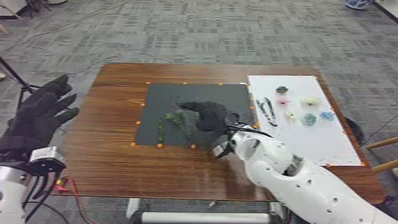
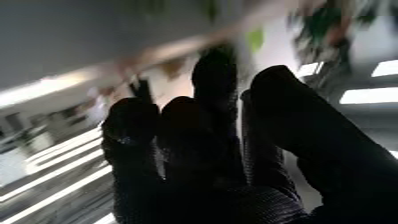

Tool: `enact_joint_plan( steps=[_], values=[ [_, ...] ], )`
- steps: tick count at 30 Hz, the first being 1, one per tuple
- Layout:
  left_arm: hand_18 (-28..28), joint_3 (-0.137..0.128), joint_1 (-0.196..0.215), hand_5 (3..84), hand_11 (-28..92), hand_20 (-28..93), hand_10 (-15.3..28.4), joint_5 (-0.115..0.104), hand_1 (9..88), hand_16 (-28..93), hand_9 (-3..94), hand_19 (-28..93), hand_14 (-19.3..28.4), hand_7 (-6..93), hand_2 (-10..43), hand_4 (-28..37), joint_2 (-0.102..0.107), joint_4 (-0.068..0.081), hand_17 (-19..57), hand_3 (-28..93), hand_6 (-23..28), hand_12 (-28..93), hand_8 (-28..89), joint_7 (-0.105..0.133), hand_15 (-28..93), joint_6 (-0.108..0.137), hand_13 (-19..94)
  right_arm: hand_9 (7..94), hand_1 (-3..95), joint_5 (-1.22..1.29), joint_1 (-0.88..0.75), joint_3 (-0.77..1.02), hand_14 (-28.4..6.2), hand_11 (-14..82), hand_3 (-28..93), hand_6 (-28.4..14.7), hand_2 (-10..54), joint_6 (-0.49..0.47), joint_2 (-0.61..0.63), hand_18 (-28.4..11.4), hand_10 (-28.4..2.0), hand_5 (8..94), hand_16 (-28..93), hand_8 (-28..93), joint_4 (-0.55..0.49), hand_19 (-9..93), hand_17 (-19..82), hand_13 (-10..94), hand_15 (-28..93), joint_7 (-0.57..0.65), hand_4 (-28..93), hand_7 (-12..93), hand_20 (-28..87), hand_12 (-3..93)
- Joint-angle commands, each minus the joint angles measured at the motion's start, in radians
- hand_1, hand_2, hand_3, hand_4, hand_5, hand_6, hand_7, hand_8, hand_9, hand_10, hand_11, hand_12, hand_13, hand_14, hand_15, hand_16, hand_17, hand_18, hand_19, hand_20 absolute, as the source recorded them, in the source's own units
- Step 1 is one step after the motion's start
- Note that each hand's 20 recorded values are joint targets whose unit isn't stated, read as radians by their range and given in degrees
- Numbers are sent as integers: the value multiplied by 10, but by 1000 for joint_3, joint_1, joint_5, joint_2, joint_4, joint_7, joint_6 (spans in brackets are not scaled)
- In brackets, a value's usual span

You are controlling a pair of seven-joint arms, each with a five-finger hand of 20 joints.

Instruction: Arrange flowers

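Hovering above mat (image 1: 164,95) with right robot hand (image 1: 210,114) extended, fingers partly open. Treat stems (image 1: 161,132) as probably light, flexible; pinch mid-length, sparing leaves (image 1: 176,119).

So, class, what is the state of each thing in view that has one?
Left hand, open
Right hand, over dark mat, grip unclear
Dark mat, flat
White sheet, flat
Stems, on dark mat
Flowers, loose on white sheet
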Motion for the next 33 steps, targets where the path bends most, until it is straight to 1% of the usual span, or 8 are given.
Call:
enact_joint_plan(
  steps=[1,4,9,11,14,17,23,33],
  values=[
    [192,-4,16,213,140,97,87,2,257,-22,148,378,117,164,-95,-278,-10,-7,-128,695,11,212,-76,4,335,4,54,661,334,-44,85,-117,-93,476,932,36,43,-80,64,-236,-125,246,393,-133,36,928,360,724,853,23,-109,178,509,598],
    [192,-7,17,213,140,97,87,2,256,-23,148,378,117,163,-95,-279,-9,-7,-128,696,11,212,-76,4,334,4,54,686,329,-64,102,-137,-89,498,932,37,48,-101,67,-237,-122,238,379,-135,38,931,375,738,862,44,-99,177,520,570],
    [192,-6,13,213,138,97,87,3,257,-22,148,378,117,164,-95,-279,-7,-5,-128,696,11,211,-76,2,335,1,54,723,304,-95,121,-159,-79,512,932,32,66,-144,88,-240,-120,276,368,-146,26,932,412,771,874,65,-69,186,553,551],
    [192,-11,20,213,137,97,86,3,257,-22,148,378,117,164,-95,-279,-8,-8,-128,695,11,211,-76,4,335,1,54,733,284,-97,126,-162,-80,523,932,27,88,-166,100,-239,-120,301,370,-143,14,932,411,770,874,65,-60,176,556,539],
    [192,-12,20,213,139,97,87,2,256,-22,149,378,117,163,-95,-278,-8,-7,-128,696,11,213,-76,-1,336,2,54,748,256,-116,137,-171,-81,542,932,22,120,-185,118,-240,-121,348,371,-145,-4,932,410,771,874,50,-47,175,558,517],
    [192,-13,21,214,139,96,87,3,257,-22,149,378,117,164,-95,-279,-5,-7,-128,696,11,212,-76,1,336,2,54,751,246,-123,132,-160,-82,550,932,23,130,-205,133,-242,-122,370,373,-146,-32,932,409,770,875,29,-44,176,559,508],
    [192,-13,23,213,138,96,85,4,257,-22,149,378,117,164,-95,-279,-8,-8,-128,695,11,212,-76,0,334,0,54,751,227,-134,122,-155,-86,558,932,27,140,-213,136,-244,-123,390,375,-147,-67,932,405,767,876,18,-40,175,561,499],
    [192,-10,22,213,139,96,86,5,257,-22,148,378,117,164,-95,-278,-10,-9,-128,696,11,213,-76,-1,335,3,54,750,209,-130,108,-148,-86,570,932,26,150,-205,118,-244,-124,394,374,-147,-69,932,404,767,877,10,-43,170,562,481]
  ],
)
